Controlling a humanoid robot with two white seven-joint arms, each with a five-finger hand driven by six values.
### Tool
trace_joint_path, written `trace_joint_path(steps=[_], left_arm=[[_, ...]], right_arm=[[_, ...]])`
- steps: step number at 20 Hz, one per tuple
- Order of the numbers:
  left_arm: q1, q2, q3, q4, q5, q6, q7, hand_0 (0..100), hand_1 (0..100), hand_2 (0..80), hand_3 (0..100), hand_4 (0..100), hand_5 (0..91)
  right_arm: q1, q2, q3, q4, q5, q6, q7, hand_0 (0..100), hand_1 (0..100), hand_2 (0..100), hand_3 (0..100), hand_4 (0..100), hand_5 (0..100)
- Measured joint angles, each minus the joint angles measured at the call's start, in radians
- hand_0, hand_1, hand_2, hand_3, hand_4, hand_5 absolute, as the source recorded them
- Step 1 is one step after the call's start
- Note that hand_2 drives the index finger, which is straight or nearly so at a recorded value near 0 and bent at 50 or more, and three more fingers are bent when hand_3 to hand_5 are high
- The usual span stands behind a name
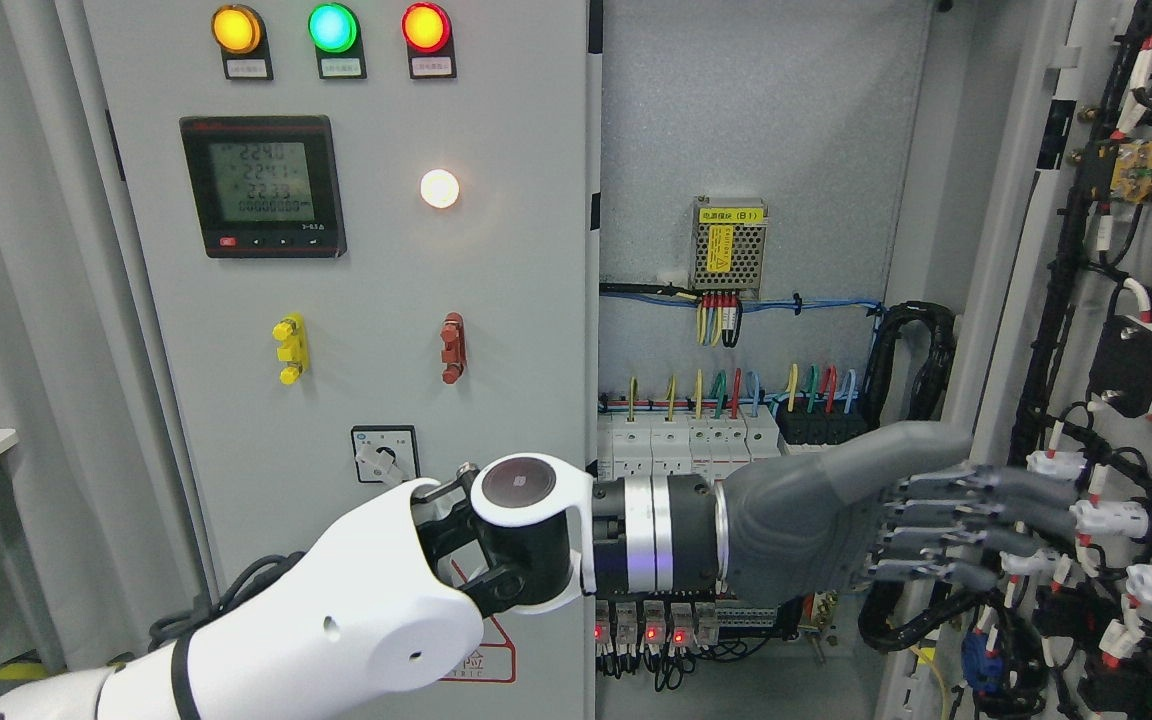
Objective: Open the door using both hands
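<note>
white left arm point(336, 620), chrome wrist ring, grey robot hand point(836, 520).

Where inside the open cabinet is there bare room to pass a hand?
Free: the grey back panel above the yellow-labelled metal power supply. Crowded: the white breaker row with coloured wires, and the wired inner door face, where the left hand reaches.

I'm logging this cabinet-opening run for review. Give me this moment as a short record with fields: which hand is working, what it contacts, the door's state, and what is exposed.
working hand: left hand, arm entering from lower left and reaching across
contact: none, fingers extended in front of the inner side of the right door
door state: swung open, its wiring facing inward
left door: closed, three indicator lamps and a meter lit
exposed: row of breakers and a power supply
right hand: not in view
</note>
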Motion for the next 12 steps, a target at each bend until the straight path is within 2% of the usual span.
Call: trace_joint_path(steps=[4,8,10,12], left_arm=[[0.187,0.039,0.039,-0.051,-0.174,0.01,-0.003,29,0,2.8,3,3,0.0],[0.453,0.066,0.09,-0.075,-0.382,0.001,-0.005,29,0,2.8,3,3,0.0],[0.614,0.077,0.123,-0.069,-0.467,-0.052,-0.007,29,0,2.8,3,3,0.0],[0.759,0.085,0.156,-0.046,-0.551,-0.148,0.0,29,0,2.8,3,3,0.0]], right_arm=[[0.0,0.0,0.0,0.0,0.0,0.0,0.0,22,0,0,0,0,0],[0.0,0.0,0.0,0.0,0.0,0.0,0.0,22,0,0,0,0,0],[0.0,0.0,0.0,0.0,0.0,0.0,0.0,22,0,0,0,0,0],[0.0,0.0,0.0,0.0,0.0,0.0,0.0,22,0,0,0,0,0]])
